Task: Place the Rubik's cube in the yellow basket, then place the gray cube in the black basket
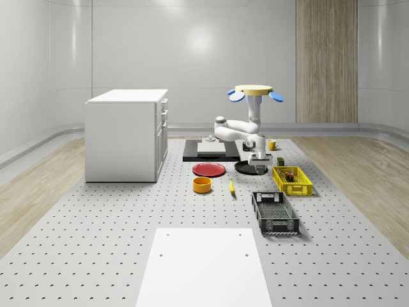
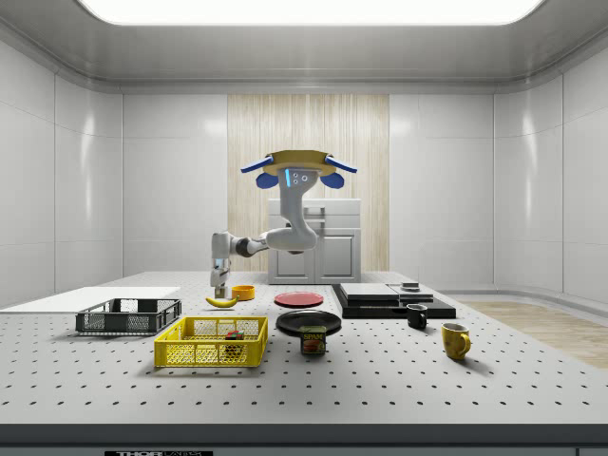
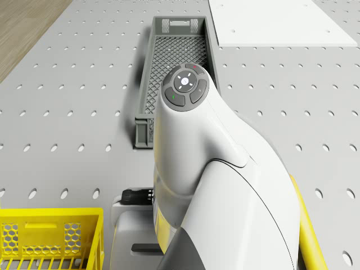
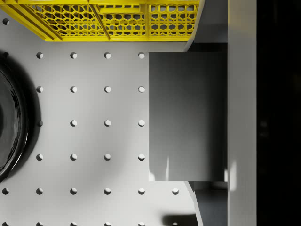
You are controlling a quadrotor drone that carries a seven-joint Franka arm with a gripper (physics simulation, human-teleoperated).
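Observation:
The drone (image 1: 255,93) hovers above the table, beside the yellow basket (image 1: 300,189). Its arm reaches down and my gripper (image 1: 257,169) hangs over the table between the black plate (image 1: 244,167) and the yellow basket. In the wrist view my gripper (image 4: 207,116) is shut on the gray cube (image 4: 188,115), with a finger on each of two opposite faces. The side view shows the gripper (image 2: 220,293) held above the tabletop. The Rubik's cube (image 1: 289,176) lies inside the yellow basket (image 2: 180,356). The black basket (image 1: 275,213) stands toward the whole-scene view's front.
A red plate (image 1: 209,169), an orange bowl (image 1: 202,185) and a banana (image 1: 231,187) lie to the whole-scene view's left of the gripper. A white cabinet (image 1: 128,134) stands at the far left. A can (image 2: 313,340) and two mugs (image 2: 455,340) sit near the yellow basket.

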